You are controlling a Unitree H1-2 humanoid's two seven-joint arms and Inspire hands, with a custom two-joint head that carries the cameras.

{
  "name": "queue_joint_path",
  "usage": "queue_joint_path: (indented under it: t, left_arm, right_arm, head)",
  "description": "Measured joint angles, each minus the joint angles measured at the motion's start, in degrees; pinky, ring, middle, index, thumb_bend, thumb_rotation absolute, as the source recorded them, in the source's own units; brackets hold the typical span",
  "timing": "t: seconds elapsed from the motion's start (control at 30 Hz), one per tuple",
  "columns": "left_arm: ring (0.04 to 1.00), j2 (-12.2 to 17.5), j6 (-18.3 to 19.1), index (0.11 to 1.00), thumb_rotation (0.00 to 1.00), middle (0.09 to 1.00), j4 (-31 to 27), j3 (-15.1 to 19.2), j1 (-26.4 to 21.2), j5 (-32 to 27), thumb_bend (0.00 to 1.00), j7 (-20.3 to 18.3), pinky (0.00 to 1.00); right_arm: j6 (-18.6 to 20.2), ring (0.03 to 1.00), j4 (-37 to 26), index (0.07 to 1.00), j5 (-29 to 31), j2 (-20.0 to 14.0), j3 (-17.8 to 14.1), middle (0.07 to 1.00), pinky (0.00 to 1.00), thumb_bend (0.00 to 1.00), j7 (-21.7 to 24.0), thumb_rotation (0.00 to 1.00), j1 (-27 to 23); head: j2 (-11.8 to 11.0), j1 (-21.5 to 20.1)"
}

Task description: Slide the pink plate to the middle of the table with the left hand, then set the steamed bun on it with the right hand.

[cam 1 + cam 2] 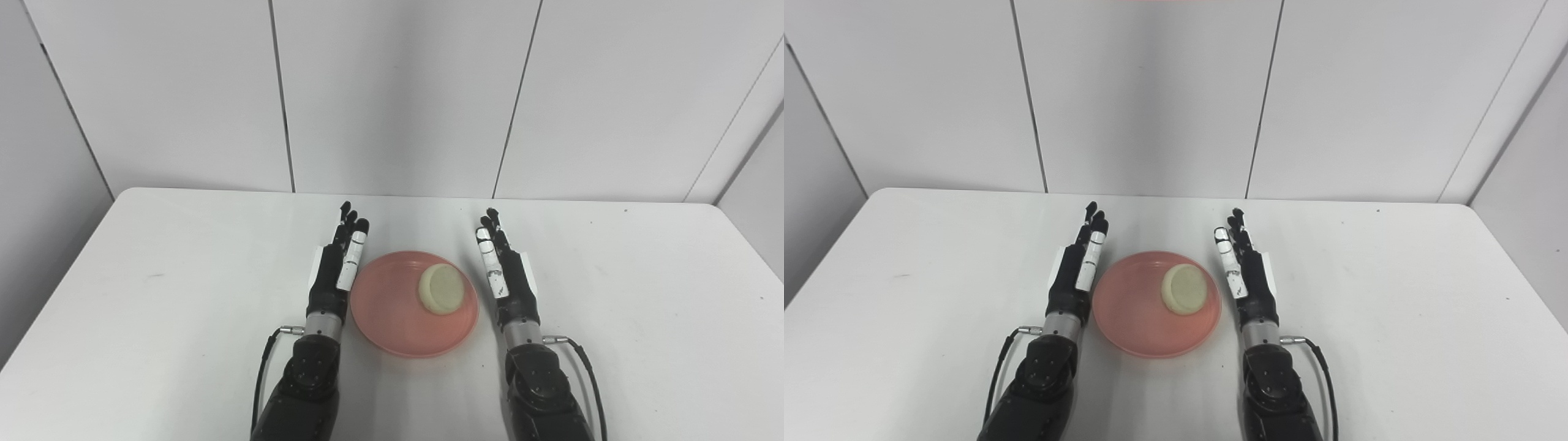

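The pink plate (392,312) lies near the middle of the white table (153,294). A pale round steamed bun (440,288) rests on the plate's right part, tilted a little. My left hand (338,266) stands just off the plate's left rim, fingers straight and pointing away from me, holding nothing. My right hand (505,269) stands the same way just to the right of the plate, open and apart from the bun.
Grey wall panels rise behind the table's far edge. Thin cables (263,367) run from both wrists. White tabletop spreads to the left and right of the hands.
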Motion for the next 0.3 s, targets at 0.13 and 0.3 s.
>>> queue_joint_path:
  t: [0.13, 0.3]
  left_arm:
    - [1.000, 0.0, -0.1, 1.000, 0.97, 1.000, 0.1, 0.0, 0.0, 0.0, 0.65, 0.0, 1.00]
    - [1.000, -0.2, -0.9, 1.000, 0.96, 1.000, 0.2, 0.3, 0.1, 0.0, 0.64, 0.3, 1.00]
  right_arm:
    - [0.4, 0.979, 0.2, 0.954, -1.0, -0.3, 0.8, 0.960, 1.00, 0.83, -0.1, 1.00, -0.1]
    - [1.1, 0.984, 0.1, 0.938, -3.1, -0.8, 2.0, 0.961, 1.00, 0.80, -0.3, 1.00, -0.1]
  head:
    - [0.0, 0.0]
    - [0.2, 0.0]
